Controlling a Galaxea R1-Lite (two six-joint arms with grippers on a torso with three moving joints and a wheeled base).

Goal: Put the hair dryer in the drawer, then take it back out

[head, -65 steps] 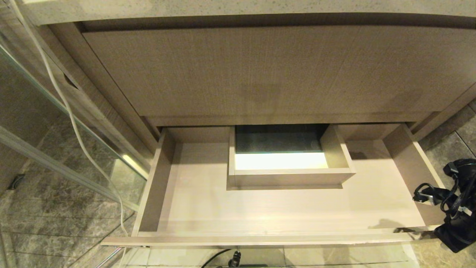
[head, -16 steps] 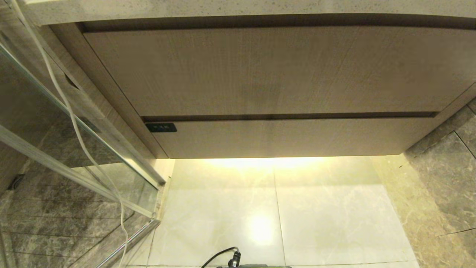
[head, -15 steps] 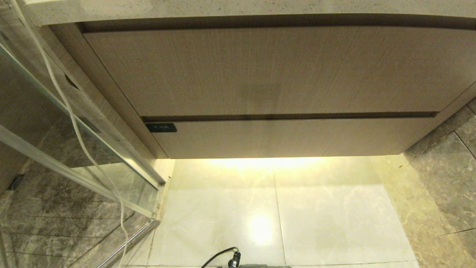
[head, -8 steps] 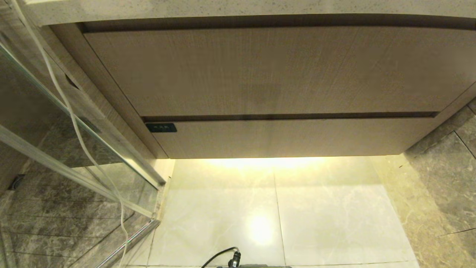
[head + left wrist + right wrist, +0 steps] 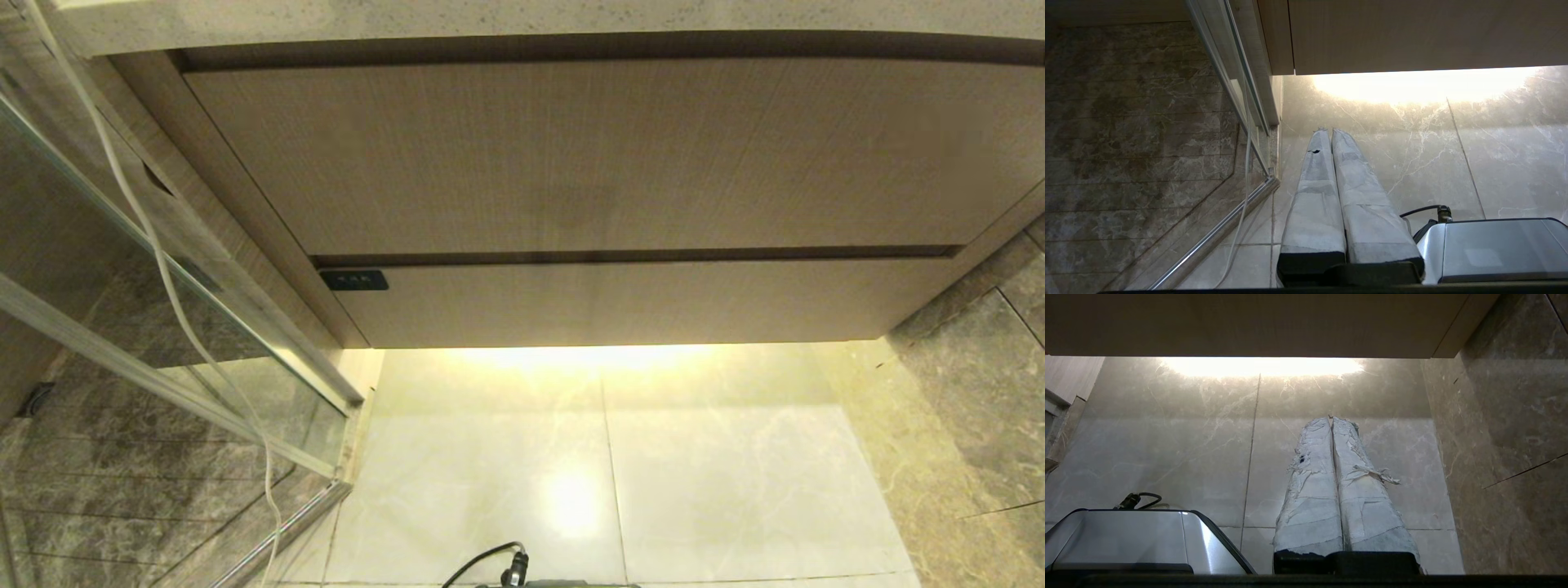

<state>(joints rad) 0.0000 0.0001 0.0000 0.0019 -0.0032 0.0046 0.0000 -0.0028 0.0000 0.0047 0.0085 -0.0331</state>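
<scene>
1. Since the drawer (image 5: 637,304) sits flush under the taller wood-grain panel (image 5: 588,155), its black label (image 5: 353,280) at the left end of its low front, nothing inside it can be seen; the hair dryer appears in no view, so whether it lies shut inside or rests somewhere out of frame cannot be told.

2. Judged from this alone, the task is either at its midpoint, with the dryer stowed and the retrieval left, or finished with the dryer set down elsewhere; the pictures do not settle which.

3. The left gripper (image 5: 1329,130) is clenched and holds nothing, its taped fingers pressed together over pale marble floor tiles (image 5: 604,465); it hangs low beside the robot's silver base (image 5: 1494,249), well apart from the drawer front.

4. The right gripper (image 5: 1332,418) is likewise clenched on nothing, its frayed tape wraps touching along their length; it too points at the floor beneath the cabinet, on the other side of the base.

5. Neither arm shows in the head view; the countertop (image 5: 522,16) is cut off at the upper edge, so anything on it is hidden; a white cord (image 5: 147,229) trails down past the glass partition (image 5: 163,327) at the left, and its ends run out of frame.
</scene>
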